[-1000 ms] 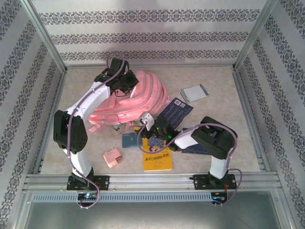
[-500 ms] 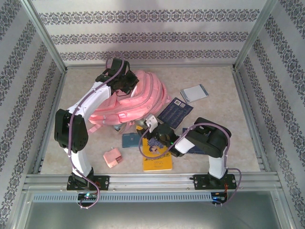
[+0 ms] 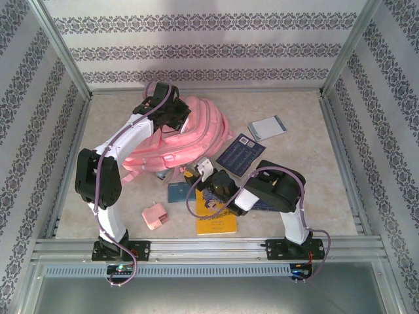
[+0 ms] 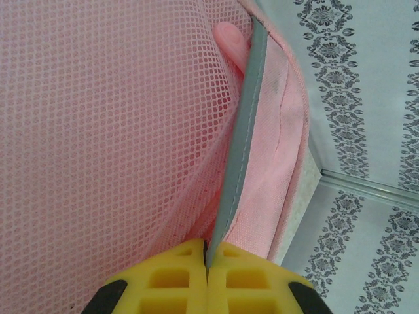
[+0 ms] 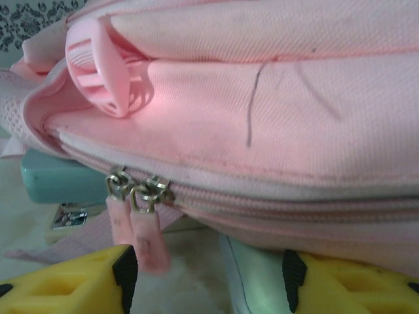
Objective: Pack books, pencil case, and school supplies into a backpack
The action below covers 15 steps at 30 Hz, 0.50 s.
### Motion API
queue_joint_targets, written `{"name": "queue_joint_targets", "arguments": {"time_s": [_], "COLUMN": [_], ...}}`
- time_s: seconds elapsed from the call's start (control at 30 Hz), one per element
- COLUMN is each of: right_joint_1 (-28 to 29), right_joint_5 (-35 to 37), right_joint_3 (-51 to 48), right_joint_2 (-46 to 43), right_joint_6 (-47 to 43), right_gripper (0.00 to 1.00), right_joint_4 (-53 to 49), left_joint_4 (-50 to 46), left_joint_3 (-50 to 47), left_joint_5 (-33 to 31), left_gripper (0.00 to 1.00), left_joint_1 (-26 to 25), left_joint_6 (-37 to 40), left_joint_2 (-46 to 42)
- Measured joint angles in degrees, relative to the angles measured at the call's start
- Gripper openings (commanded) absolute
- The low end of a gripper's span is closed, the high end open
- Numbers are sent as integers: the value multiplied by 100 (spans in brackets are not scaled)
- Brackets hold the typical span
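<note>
The pink backpack (image 3: 186,134) lies at the table's middle left. At its top edge my left gripper (image 3: 171,118) is shut on the backpack's grey trim strip (image 4: 239,157), next to pink mesh. My right gripper (image 3: 203,171) stands open at the bag's near edge; two pink zipper pulls (image 5: 141,229) hang between its fingers (image 5: 124,271), close to the left one and untouched. The books are a yellow one (image 3: 216,219), a navy one with a white label (image 3: 240,155) and a grey-white notebook (image 3: 267,127). The school supplies are a teal box (image 3: 177,191) and a pink block (image 3: 154,216). The pencil case I cannot pick out.
A pale teal rounded thing (image 5: 59,183) lies partly under the backpack's near edge. A second navy book (image 3: 265,204) is mostly hidden under my right arm. Patterned walls and metal rails close in the table on all sides.
My right arm has swung left, keeping its open gripper close to the backpack's zipper. The left gripper has kept its hold on the bag's top edge.
</note>
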Motion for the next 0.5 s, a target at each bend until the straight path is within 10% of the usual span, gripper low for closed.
{"name": "queue_joint_targets", "arguments": {"time_s": [0.5], "right_joint_1": [22], "right_joint_5": [-83], "right_joint_3": [249], "right_joint_2": [264], "right_joint_6": [192], "right_gripper": [56], "right_joint_4": [26], "left_joint_4": [81], "left_joint_3": [-111], "left_joint_5": [-125], "left_gripper": [0], "left_joint_1": [2], "left_joint_6": [-136], "left_joint_2": [0]}}
